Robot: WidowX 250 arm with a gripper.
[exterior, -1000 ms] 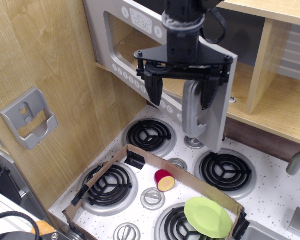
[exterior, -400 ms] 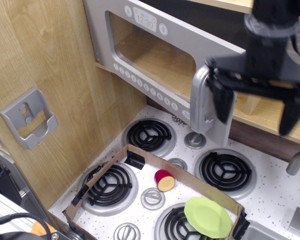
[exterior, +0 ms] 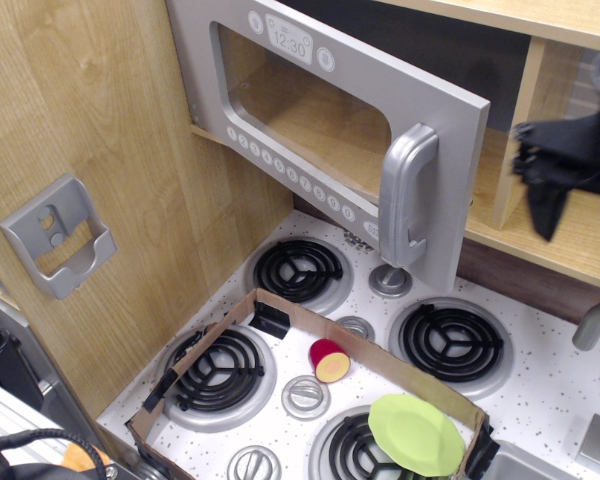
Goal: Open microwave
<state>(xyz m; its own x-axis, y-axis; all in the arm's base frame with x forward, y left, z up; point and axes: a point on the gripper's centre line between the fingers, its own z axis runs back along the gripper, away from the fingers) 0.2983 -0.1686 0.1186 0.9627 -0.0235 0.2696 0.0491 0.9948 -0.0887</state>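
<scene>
One microwave [exterior: 320,130] hangs at the top of the view, its silver-grey door swung out from the wooden cabinet and standing ajar over the stove. Through the clear window the wooden shelf behind shows. The chunky grey handle [exterior: 408,190] runs upright near the door's free edge, with nothing touching it. A clock display [exterior: 289,42] sits along the door's top strip and a row of round white buttons [exterior: 280,165] runs along the lower strip.

Off at the right edge, the dark gripper [exterior: 560,165] is blurred and partly cut off by the frame, well apart from the handle; whether its fingers are apart or together I cannot tell.

Below, four black burners [exterior: 300,270] sit on the speckled white worktop [exterior: 550,400]. A low cardboard frame [exterior: 310,312] lies across the front of it, with a red and yellow piece of toy food [exterior: 330,360] inside and a green plate [exterior: 416,434] resting at its right corner. A small grey bracket [exterior: 58,235] is fixed to the wooden wall on the left.
</scene>
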